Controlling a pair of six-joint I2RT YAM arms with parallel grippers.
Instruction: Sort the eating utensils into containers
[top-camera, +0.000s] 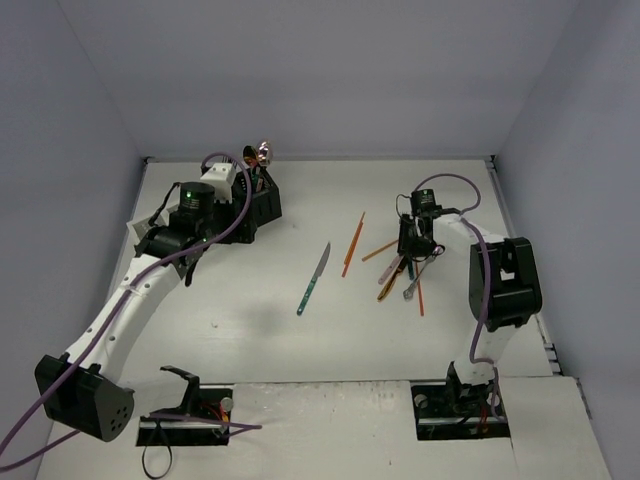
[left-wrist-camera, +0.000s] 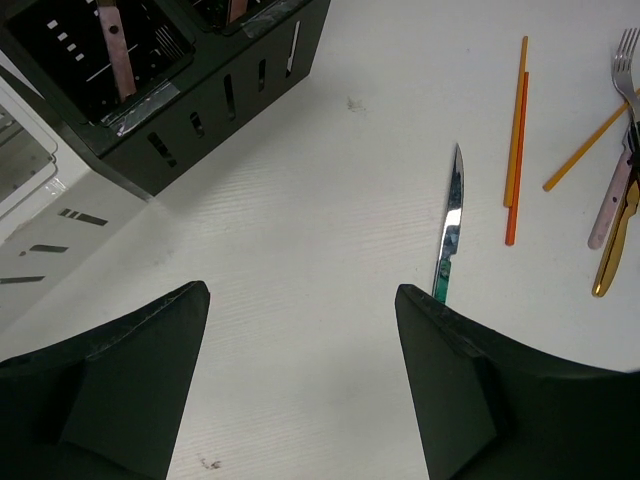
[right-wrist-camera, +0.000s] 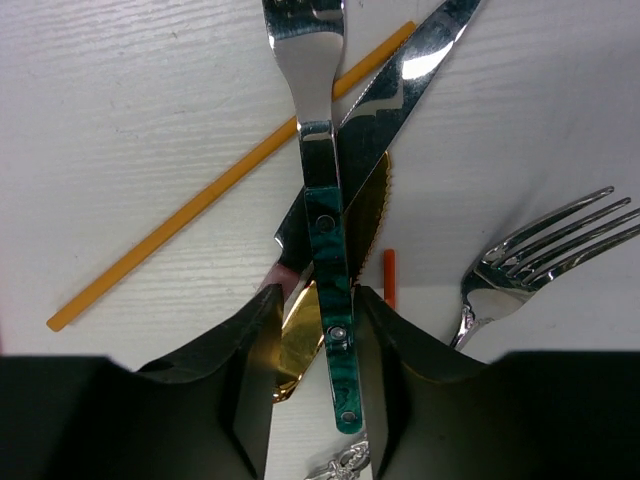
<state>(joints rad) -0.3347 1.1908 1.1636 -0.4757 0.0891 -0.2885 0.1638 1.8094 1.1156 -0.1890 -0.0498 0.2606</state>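
Observation:
My left gripper (left-wrist-camera: 300, 295) is open and empty, high over bare table just in front of the black caddy (left-wrist-camera: 200, 110), which holds a pink handle (left-wrist-camera: 118, 50). A teal-handled knife (left-wrist-camera: 452, 215) lies alone mid-table (top-camera: 315, 278), with two orange sticks (left-wrist-camera: 515, 140) beyond it. My right gripper (right-wrist-camera: 318, 300) is down on the utensil pile (top-camera: 400, 270). Its jaws stand narrowly apart astride a teal handle (right-wrist-camera: 330, 250): the right finger touches it, and a gap shows on the left. Under it lie a gold utensil (right-wrist-camera: 300, 340) and a silver knife (right-wrist-camera: 420, 50).
The white caddy (left-wrist-camera: 30, 200) stands beside the black one, to its left. The black caddy (top-camera: 265, 200) has a utensil head sticking up at the back (top-camera: 263, 152). A silver fork (right-wrist-camera: 540, 250), an orange stick (right-wrist-camera: 220, 185) and a red stick end (right-wrist-camera: 389, 275) surround the right gripper.

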